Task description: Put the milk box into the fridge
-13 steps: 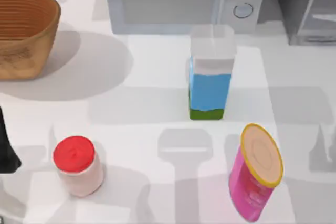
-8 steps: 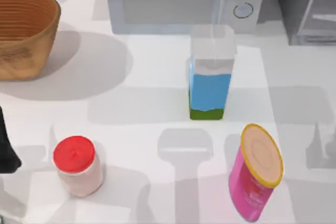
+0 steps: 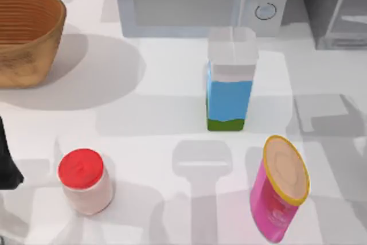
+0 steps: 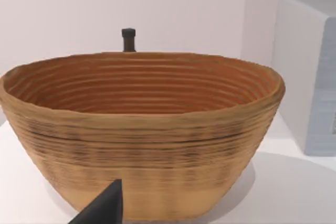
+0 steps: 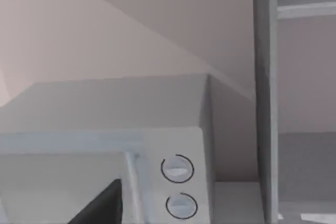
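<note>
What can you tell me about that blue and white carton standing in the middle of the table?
The milk box is a tall rectangular carton with a white top, a sky-blue body and a green band at its base. It stands upright on the white table, just in front of the microwave and apart from it. The pink can stands nearer the camera. Nothing is gripping it.

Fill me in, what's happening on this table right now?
Nothing is held yet. The milk box stands upright mid-table, in front of the microwave, untouched. The fridge sits at the back right corner. The left arm is parked at the table's left edge; its wrist camera faces the basket.
</note>
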Robot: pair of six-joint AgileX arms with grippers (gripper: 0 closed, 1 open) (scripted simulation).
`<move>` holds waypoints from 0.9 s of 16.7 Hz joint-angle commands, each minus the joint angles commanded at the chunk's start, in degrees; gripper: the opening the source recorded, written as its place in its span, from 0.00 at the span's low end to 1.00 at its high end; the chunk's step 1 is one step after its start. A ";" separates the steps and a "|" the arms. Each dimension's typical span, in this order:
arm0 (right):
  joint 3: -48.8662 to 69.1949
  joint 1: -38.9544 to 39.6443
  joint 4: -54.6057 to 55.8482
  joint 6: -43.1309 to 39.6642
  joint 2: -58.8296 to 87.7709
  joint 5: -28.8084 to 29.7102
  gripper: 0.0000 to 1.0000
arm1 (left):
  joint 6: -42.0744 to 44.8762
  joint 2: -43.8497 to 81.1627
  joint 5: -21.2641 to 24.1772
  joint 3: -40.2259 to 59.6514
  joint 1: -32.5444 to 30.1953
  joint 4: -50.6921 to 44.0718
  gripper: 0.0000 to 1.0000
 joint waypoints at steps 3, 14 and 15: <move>9.49 9.15 5.01 3.65 17.61 7.19 1.00 | 0.00 0.00 0.00 0.00 0.00 0.00 1.00; 26.02 21.87 14.57 17.68 72.28 23.59 1.00 | 0.00 0.00 0.00 0.00 0.00 0.00 1.00; 25.88 21.60 14.70 18.52 74.15 24.28 1.00 | 0.00 0.00 0.00 0.00 0.00 0.00 1.00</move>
